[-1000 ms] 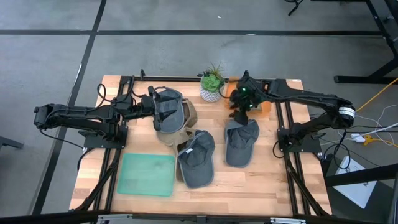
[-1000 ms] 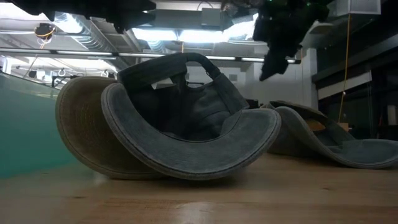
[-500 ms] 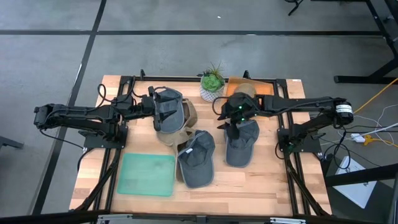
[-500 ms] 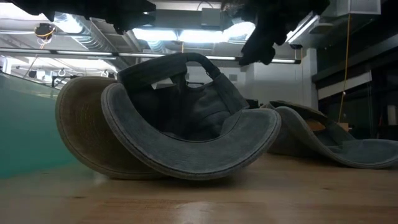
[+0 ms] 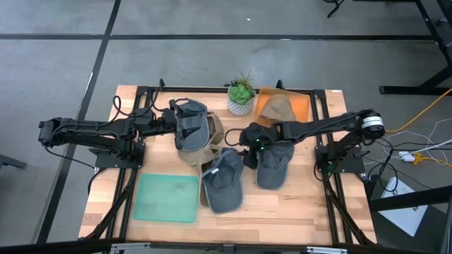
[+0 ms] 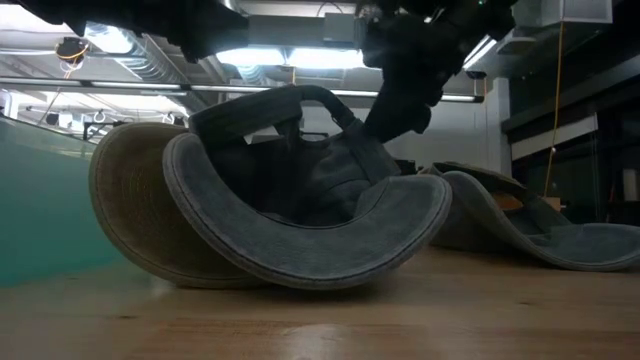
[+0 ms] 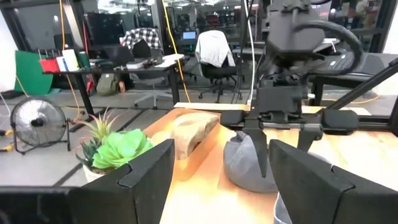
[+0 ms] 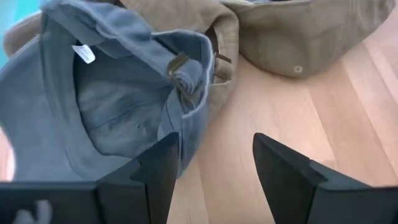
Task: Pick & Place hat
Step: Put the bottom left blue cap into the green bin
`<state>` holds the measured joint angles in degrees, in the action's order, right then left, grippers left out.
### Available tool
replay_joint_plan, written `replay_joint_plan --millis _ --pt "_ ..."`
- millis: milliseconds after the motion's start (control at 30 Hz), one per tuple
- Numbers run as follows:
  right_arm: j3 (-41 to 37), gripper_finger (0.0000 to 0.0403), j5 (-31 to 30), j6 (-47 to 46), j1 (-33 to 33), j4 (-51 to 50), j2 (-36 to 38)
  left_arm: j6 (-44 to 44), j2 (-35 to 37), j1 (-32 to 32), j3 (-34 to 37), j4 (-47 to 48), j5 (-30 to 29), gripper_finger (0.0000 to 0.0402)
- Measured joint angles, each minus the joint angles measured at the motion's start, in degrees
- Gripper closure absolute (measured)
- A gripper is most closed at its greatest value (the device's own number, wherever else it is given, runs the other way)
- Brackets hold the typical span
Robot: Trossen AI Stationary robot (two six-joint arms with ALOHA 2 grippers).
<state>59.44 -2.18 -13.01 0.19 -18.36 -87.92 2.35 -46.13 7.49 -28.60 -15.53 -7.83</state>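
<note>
An upside-down grey cap (image 5: pixel 224 180) lies at the table's middle, its strap end (image 8: pixel 186 68) against a tan hat (image 5: pixel 206 147). A second grey cap (image 5: pixel 191 123) rests on that tan hat. A third grey cap (image 5: pixel 274 162) lies to the right. Another tan hat (image 5: pixel 279 107) sits on an orange mat (image 5: pixel 302 106). My right gripper (image 8: pixel 214 146) hangs open, slanting down over the bare wood beside the upside-down cap's strap end, touching nothing. My left gripper (image 7: pixel 217 149) is open and level at the left, by the cap on the tan hat (image 5: pixel 171 120).
A potted plant (image 5: pixel 241 95) stands at the far edge between the two arms. A green mat (image 5: pixel 168 197) lies at the near left. Bare wood (image 5: pixel 282 212) shows along the near edge and to the right of the caps.
My right gripper has swung from the far side by the orange mat toward the table's left and near edge and come down. It now hangs over the gap between the middle caps. The hats have not moved.
</note>
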Motion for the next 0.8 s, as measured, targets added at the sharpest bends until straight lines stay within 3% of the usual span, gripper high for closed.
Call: replay_joint_plan --millis 400,800 --pt "-0.02 0.021 -5.69 0.7 1.26 4.26 -1.62 -0.11 0.0 0.0 0.0 0.31 0.02 0.0148" --pt "0.0 0.0383 -5.76 4.17 1.57 4.01 -1.62 -0.28 0.0 0.0 0.0 0.31 0.02 0.0148"
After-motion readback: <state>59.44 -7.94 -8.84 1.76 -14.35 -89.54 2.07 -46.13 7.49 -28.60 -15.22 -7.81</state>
